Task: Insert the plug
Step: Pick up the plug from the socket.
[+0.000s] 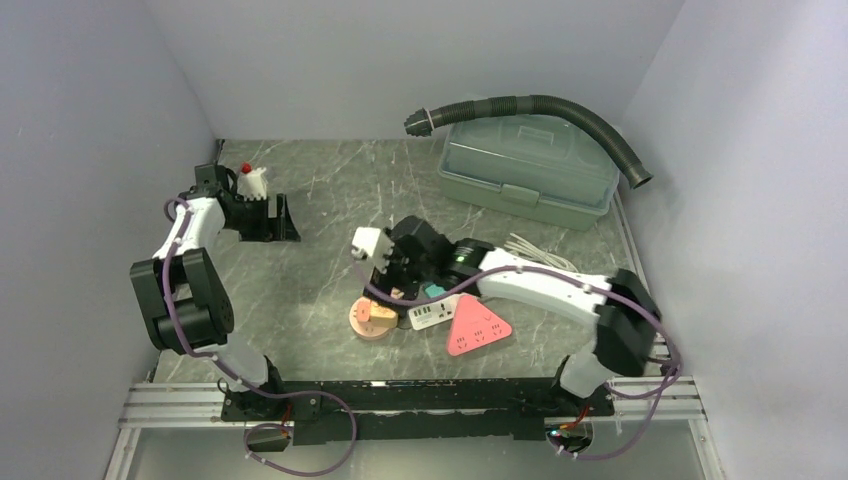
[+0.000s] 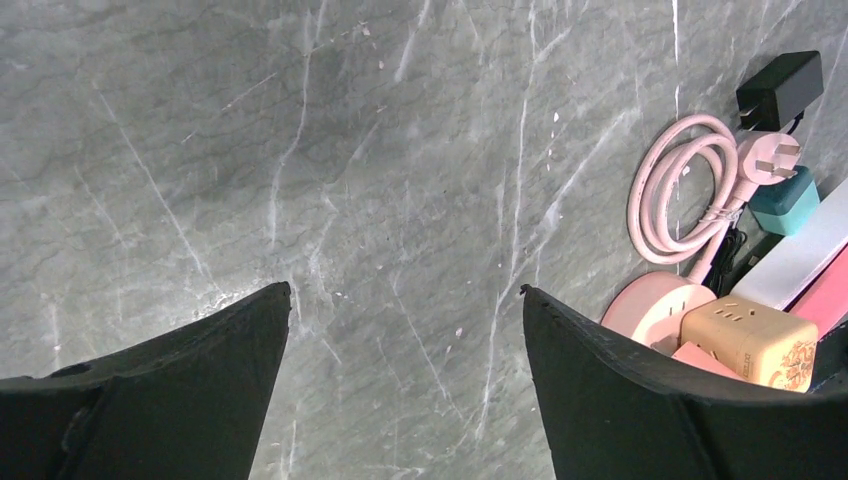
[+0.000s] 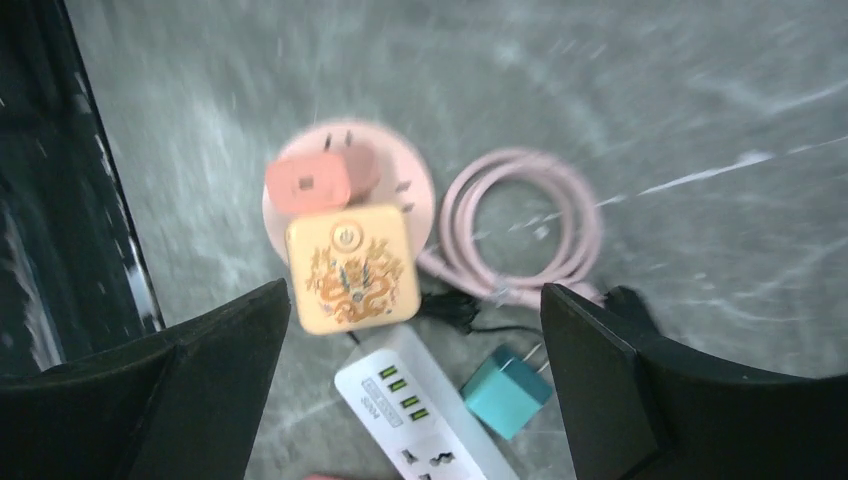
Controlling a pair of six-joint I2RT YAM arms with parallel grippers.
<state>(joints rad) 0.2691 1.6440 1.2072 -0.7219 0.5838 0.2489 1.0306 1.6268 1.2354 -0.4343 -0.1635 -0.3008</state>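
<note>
My right gripper (image 3: 415, 295) hangs with its jaws spread wide and nothing between them, above the cluster of sockets near the middle of the table (image 2: 300, 150). My left gripper (image 2: 405, 290) is just as wide and empty, well apart from the work. The plug I take to be mine is the small salmon plug (image 3: 310, 180), standing on the round pink socket (image 3: 415, 180) and touching the yellow cube adapter (image 3: 350, 265), no prongs showing, as if already seated (a teal plug (image 3: 505, 390) lies loose just beside the white power strip (image 3: 395, 405), and I cannot rule that one out). I should centre over the plug body, turn my wrist so the fingers meet its flat sides, and close without nudging the cube.
</note>
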